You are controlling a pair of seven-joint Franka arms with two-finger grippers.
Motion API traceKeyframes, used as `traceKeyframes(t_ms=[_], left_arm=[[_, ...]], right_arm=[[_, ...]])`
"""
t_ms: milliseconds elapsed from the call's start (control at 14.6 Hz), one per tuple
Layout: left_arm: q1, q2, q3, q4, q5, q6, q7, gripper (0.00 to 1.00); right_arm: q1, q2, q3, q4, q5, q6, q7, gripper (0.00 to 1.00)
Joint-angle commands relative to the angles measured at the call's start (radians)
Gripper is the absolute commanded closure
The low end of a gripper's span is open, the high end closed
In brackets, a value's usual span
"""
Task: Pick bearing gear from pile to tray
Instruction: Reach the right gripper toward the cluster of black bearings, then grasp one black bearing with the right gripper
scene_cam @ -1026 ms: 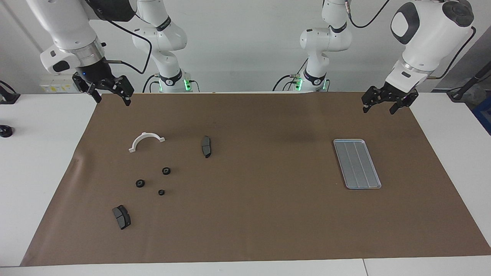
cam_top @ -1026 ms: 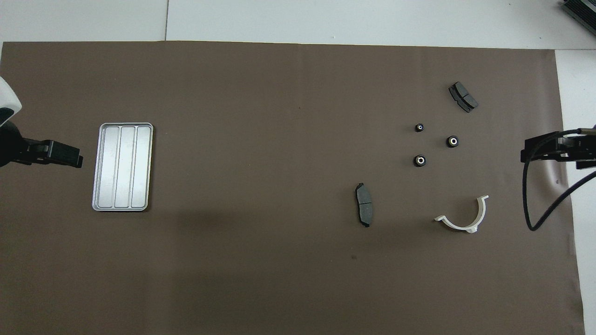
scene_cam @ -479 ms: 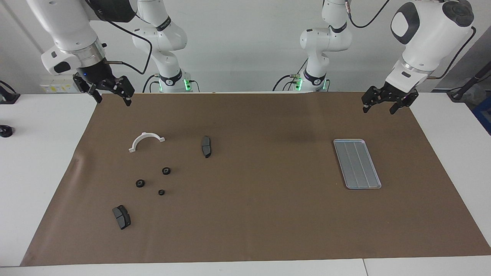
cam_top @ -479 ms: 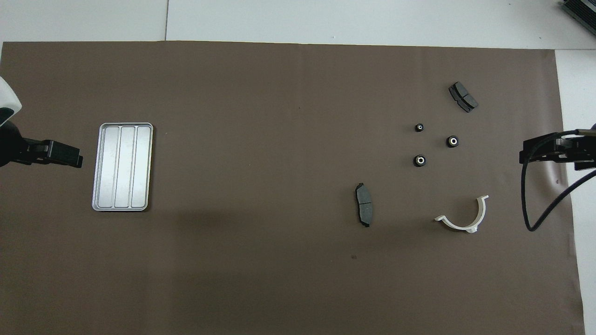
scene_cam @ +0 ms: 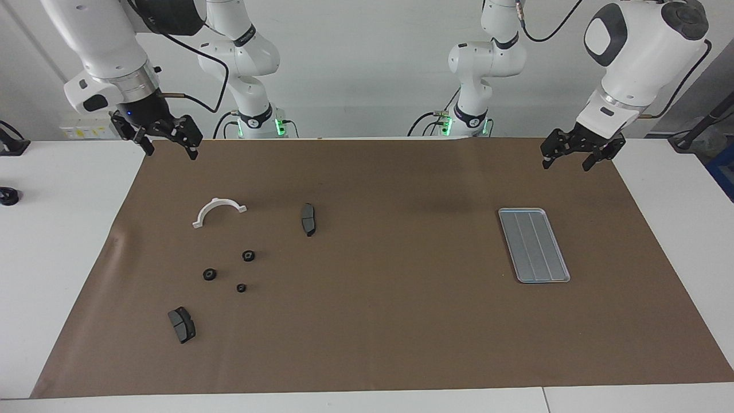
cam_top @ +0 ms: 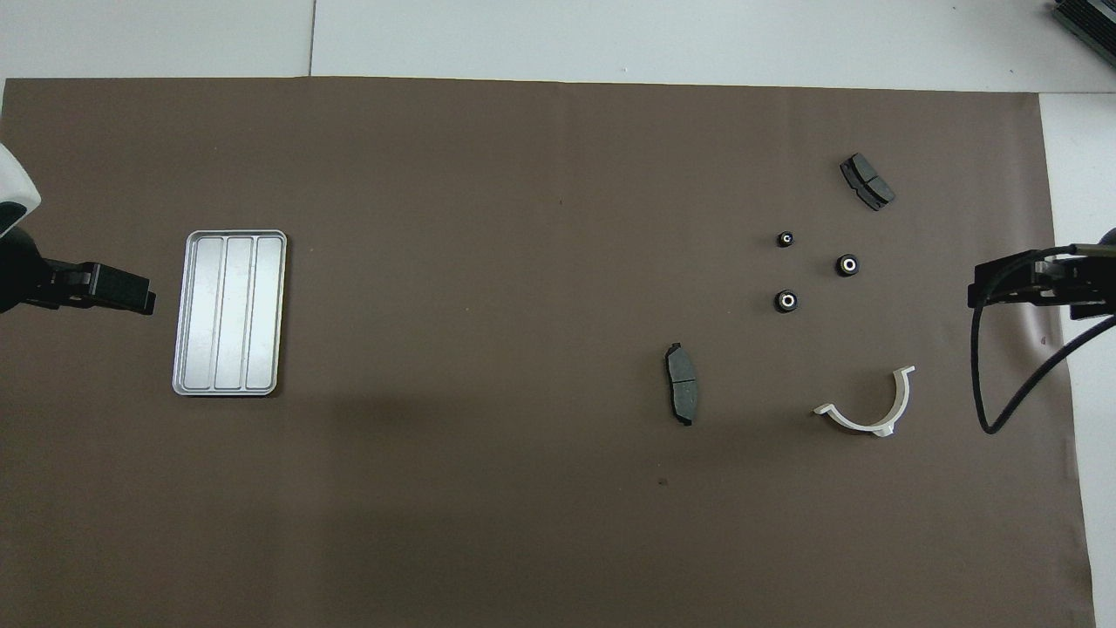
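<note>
The pile lies on the brown mat toward the right arm's end. In it are three small black bearing gears [scene_cam: 248,256] [scene_cam: 210,275] [scene_cam: 241,288], also in the overhead view [cam_top: 785,301] [cam_top: 847,264] [cam_top: 785,239]. The silver ridged tray [scene_cam: 533,245] [cam_top: 229,312] sits bare toward the left arm's end. My right gripper [scene_cam: 170,152] [cam_top: 981,292] hangs open and holds nothing, over the mat's edge at its own end, apart from the pile. High over the mat's edge beside the tray, my left gripper [scene_cam: 565,166] [cam_top: 144,301] waits, open too.
Two dark grey brake pads [scene_cam: 308,218] [scene_cam: 182,324] and a white half-ring bracket [scene_cam: 218,201] lie around the gears. A black cable [cam_top: 990,384] loops down from the right wrist. White table borders the mat [scene_cam: 378,321] on three sides.
The right gripper has shifted slightly downward. The left arm and all the parts are as before.
</note>
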State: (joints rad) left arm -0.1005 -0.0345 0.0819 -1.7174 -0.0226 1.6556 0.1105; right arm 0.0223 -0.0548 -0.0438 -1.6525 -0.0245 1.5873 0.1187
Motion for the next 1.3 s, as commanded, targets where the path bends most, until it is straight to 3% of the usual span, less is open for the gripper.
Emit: traceKeyframes(t_ms=[0,137,479,821,1026,1231], left_arm=[[0.005,-0.025,-0.002,-0.03,0.012,0.021,0.008,0.0],[0.005,-0.025,-0.004,-0.031,0.012,0.021,0.008,0.0],[0.005,-0.025,-0.002,-0.03,0.012,0.021,0.008,0.0],[0.005,-0.025,-0.004,-0.031,0.012,0.021,0.008,0.0],[0.005,-0.025,-0.002,-0.031,0.012,0.021,0.008,0.0],[0.005,-0.025,-0.004,-0.03,0.012,0.021,0.008,0.0]], right_arm=[[-0.007,0.036,0.007,-0.01,0.006,0.061,-0.024,0.0],[-0.012,0.116,0.009,0.032,0.021,0.092,-0.025,0.0],[0.027,0.34,0.021,0.043,0.051,0.399,-0.024,0.0],[0.07,0.531,0.021,0.062,0.049,0.617,-0.01,0.0],[0.083,0.562,0.022,0.008,0.054,0.744,-0.001,0.0],[0.084,0.587,0.022,-0.006,0.052,0.781,-0.005,0.0]])
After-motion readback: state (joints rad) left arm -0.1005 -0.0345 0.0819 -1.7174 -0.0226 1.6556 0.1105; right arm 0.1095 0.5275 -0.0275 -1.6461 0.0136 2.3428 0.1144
